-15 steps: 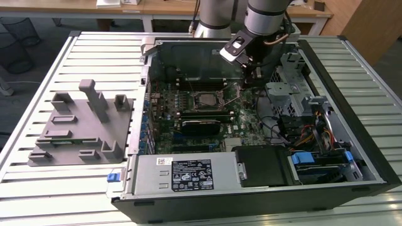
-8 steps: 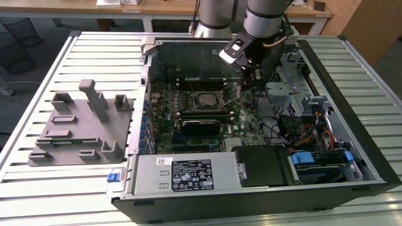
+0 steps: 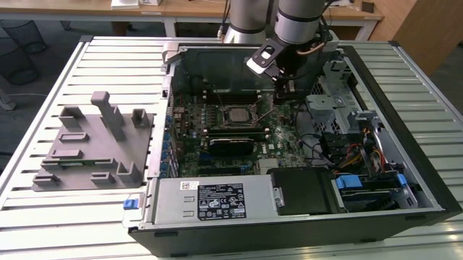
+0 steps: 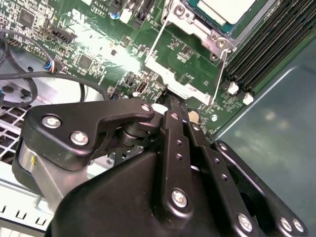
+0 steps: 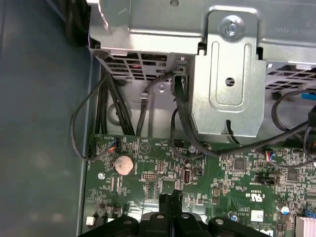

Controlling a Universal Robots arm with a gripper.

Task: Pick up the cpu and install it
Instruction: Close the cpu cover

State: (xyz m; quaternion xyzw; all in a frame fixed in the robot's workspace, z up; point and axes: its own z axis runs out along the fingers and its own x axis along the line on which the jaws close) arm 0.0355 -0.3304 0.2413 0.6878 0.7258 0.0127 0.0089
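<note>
Small square silver-topped cpu (image 4: 224, 9) already sits in the motherboard socket, so the black gripper (image 5: 170, 198), closed and empty, hangs low beside the open metal socket frame (image 4: 177, 61), probably to push it.

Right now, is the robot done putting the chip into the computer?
Nearly. The cpu already sits in place on the green board. The gripper is shut, holding nothing, low beside it. The metal frame next to the chip looks swung open, so it seems not clamped down yet.
</note>
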